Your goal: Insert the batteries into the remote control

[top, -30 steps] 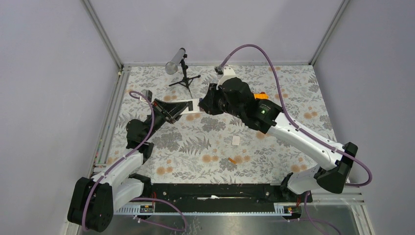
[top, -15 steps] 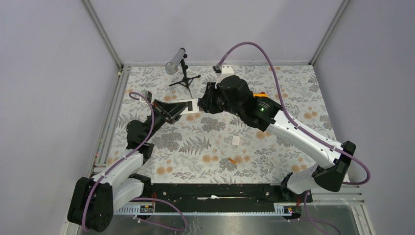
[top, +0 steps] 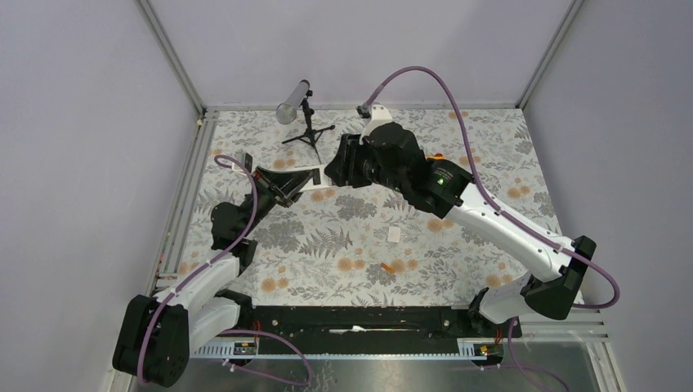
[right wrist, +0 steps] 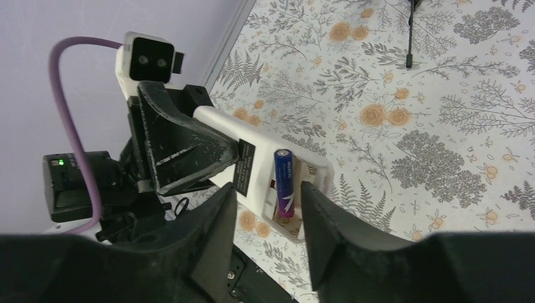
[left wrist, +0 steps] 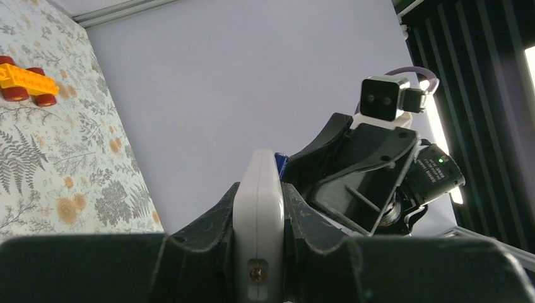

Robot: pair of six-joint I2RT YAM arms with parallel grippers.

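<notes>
Remote control [right wrist: 271, 142] w/ front hidden, blue-purple battery [right wrist: 284, 183] part-sunk in its back

Lab enclosure, plain walls [top: 82, 122] (aluminium framing [top: 172, 57])

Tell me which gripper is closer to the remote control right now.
Left. The left gripper is clamped on the remote control, gripping its two sides. The right gripper is open just off its battery end, where a blue-purple battery sits.
</notes>
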